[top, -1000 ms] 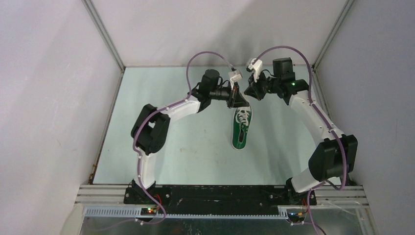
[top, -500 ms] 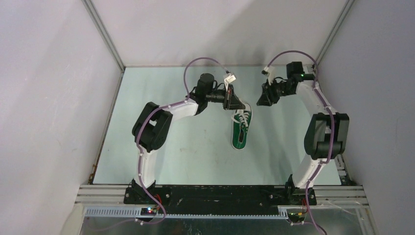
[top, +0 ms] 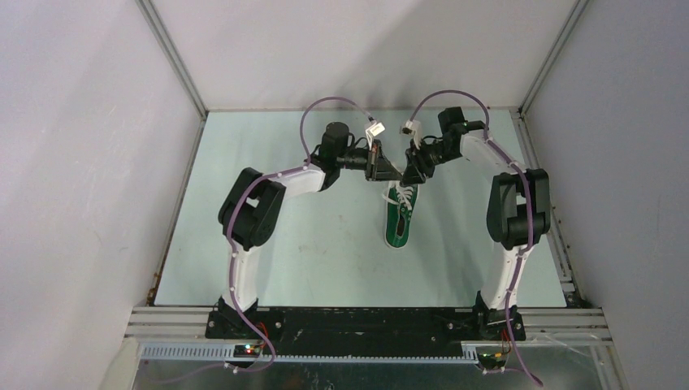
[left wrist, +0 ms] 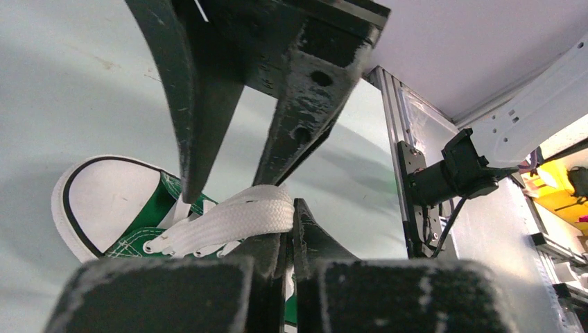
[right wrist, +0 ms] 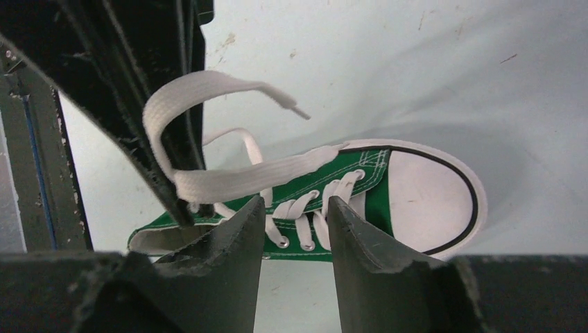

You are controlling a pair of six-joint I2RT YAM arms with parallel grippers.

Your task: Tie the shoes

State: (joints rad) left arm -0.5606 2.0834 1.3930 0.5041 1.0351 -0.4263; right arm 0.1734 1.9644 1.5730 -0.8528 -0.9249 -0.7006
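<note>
The left gripper (top: 393,177) pinches a white lace (right wrist: 229,182) of the green sneaker (top: 399,219) between closed fingers. The right gripper (right wrist: 295,202) hangs beside it, fingers apart.

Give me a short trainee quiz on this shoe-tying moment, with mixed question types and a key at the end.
1. Fill in: the canvas of the shoe is coloured ___.
2. What is the left end effector gripping? A: a white lace. B: a sock. C: nothing.
3. True or false: the right end effector is shut on the shoe.

Key: 1 green. 2 A. 3 false; its jaws stand open just above the shoe, holding nothing.
</note>
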